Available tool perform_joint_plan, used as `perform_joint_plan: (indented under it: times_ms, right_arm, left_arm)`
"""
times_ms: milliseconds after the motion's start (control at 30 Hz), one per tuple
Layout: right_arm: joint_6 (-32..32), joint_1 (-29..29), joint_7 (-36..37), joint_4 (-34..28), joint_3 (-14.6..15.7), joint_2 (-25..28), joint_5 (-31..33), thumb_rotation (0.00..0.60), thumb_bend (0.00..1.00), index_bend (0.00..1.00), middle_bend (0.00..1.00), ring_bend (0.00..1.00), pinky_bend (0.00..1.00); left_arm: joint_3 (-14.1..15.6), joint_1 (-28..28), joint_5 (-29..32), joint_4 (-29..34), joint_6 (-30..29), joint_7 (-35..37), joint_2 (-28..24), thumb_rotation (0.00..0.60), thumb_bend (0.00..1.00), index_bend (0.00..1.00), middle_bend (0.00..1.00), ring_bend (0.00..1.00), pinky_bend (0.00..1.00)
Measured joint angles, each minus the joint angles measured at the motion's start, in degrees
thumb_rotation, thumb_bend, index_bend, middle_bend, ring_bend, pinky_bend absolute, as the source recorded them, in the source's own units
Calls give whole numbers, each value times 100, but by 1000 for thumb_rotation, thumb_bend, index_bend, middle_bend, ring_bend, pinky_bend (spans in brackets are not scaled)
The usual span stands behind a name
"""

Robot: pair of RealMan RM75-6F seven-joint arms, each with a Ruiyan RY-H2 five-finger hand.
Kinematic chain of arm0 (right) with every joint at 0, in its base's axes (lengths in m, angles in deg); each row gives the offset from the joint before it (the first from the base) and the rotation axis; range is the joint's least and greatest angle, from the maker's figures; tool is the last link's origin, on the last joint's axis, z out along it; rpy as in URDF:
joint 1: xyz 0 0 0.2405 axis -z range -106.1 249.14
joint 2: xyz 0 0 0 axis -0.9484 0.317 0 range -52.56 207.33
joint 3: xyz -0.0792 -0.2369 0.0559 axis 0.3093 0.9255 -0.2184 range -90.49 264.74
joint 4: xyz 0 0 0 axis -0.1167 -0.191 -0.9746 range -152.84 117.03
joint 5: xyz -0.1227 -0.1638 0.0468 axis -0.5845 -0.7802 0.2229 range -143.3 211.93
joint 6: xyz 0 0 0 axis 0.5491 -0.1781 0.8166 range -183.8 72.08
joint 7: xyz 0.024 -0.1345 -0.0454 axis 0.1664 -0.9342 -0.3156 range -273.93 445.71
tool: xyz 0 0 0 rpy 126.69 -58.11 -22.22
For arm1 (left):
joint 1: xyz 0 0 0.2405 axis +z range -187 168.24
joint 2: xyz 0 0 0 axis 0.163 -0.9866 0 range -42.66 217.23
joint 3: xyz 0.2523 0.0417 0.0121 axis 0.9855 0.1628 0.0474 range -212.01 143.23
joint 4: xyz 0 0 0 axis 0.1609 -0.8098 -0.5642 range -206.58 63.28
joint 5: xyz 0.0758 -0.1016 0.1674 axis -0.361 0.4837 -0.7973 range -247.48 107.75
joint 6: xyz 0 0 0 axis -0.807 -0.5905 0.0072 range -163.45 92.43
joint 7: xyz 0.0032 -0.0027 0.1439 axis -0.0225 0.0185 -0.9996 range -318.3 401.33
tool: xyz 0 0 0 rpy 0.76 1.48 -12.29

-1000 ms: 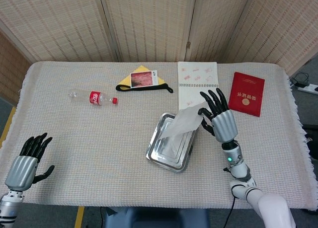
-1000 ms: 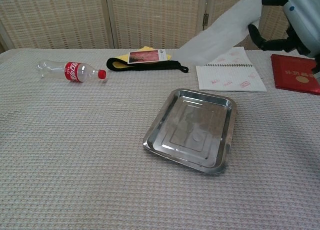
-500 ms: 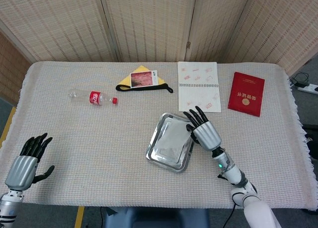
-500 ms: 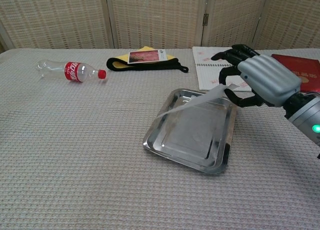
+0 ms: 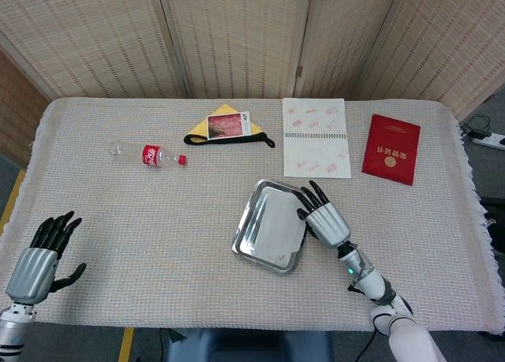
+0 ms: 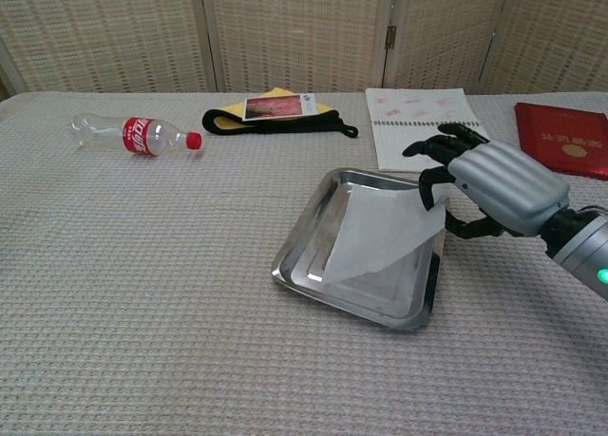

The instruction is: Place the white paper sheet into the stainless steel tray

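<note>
The white paper sheet (image 5: 280, 224) (image 6: 380, 232) lies slanted inside the stainless steel tray (image 5: 246, 224) (image 6: 306, 238), which sits right of the table's middle. The sheet's right edge is raised over the tray's right rim. There my right hand (image 5: 325, 220) (image 6: 499, 184) pinches it between its dark fingers and thumb. My left hand (image 5: 35, 263) hovers over the near left corner of the table, fingers apart and holding nothing; only the head view shows it.
A plastic bottle (image 5: 150, 154) (image 6: 133, 134) with a red label lies at the left. Behind the tray lie a yellow cloth with a black strap (image 5: 229, 129) (image 6: 275, 113), a spiral notebook (image 5: 316, 137) (image 6: 427, 132) and a red booklet (image 5: 390, 149) (image 6: 565, 137).
My right hand has come down from above the table to the tray's right rim, bringing the sheet with it. The sheet went from hanging in the air to lying in the tray.
</note>
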State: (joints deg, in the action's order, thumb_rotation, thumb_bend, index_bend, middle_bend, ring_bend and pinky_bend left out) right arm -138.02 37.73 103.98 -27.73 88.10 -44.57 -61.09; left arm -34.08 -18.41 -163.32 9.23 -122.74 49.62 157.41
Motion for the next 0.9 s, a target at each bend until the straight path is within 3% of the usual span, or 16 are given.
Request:
perform_joint_plan:
  times_ms: [500, 600, 767, 900]
  right_arm:
    - [-50, -69, -963, -330, 36, -87, 32, 600, 571, 496, 79, 48, 0]
    - [-66, -59, -1101, -452, 47, -60, 34, 600, 571, 412, 44, 22, 0]
    - [69, -60, -1389, -654, 56, 47, 51, 600, 570, 164, 0, 0, 0]
    - [205, -66, -1557, -1001, 61, 195, 68, 600, 571, 85, 0, 0, 0]
  left_arm:
    - [13, 22, -61, 42, -83, 109, -46, 600, 361, 69, 0, 0, 0]
    - [12, 31, -79, 50, -116, 140, -61, 600, 361, 72, 0, 0, 0]
    - [21, 34, -110, 57, -131, 149, -63, 600, 362, 78, 0, 0, 0]
    - [24, 39, -117, 71, -143, 157, -70, 600, 362, 80, 0, 0, 0]
